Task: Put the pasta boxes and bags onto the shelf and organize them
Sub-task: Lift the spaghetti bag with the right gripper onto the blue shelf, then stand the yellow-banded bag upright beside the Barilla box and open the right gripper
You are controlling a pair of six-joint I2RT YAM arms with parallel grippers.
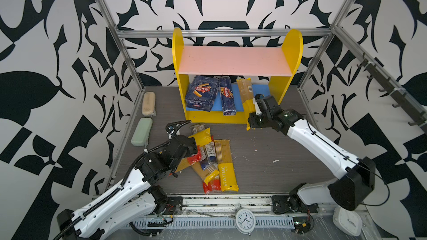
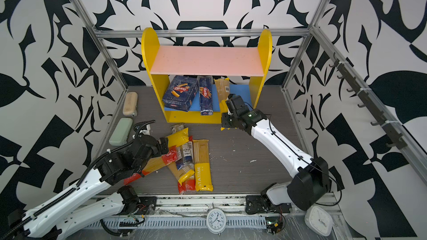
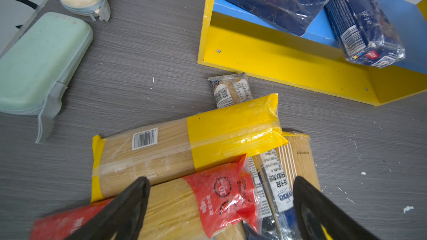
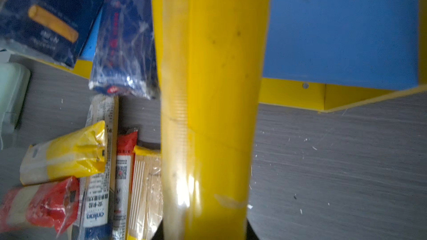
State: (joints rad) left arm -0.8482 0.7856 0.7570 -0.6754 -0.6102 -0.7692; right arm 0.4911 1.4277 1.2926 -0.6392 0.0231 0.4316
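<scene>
While both top views show the right gripper point(image 1: 253, 109) clamped on a yellow-ended bag point(image 1: 244, 91) lying half on the shelf's point(image 1: 292, 49) blue board point(image 1: 260, 90), the left wrist view shows the left gripper point(image 3: 219, 204) gaping over a red-ended bag point(image 3: 215, 181), with the green case point(image 3: 39, 61) off aside. The right wrist view shows the narrow Barilla box point(image 4: 124, 42) just beside the held bag.

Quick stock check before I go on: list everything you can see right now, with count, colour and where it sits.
shelf: one, yellow sides, pink upper board, blue lower board; back of the table.
Barilla boxes: two, dark blue; wide box and narrow box side by side on the lower board.
held bag: one, yellow-ended; far end on the lower board.
loose bags: about six, yellow, red, blue ends; overlapping pile mid-table.
cases: two; beige case, green case; table's left edge.
clocks: two, white; round clock, square clock; front rail.
left gripper: open, above the pile.
right gripper: shut on the held bag.
</scene>
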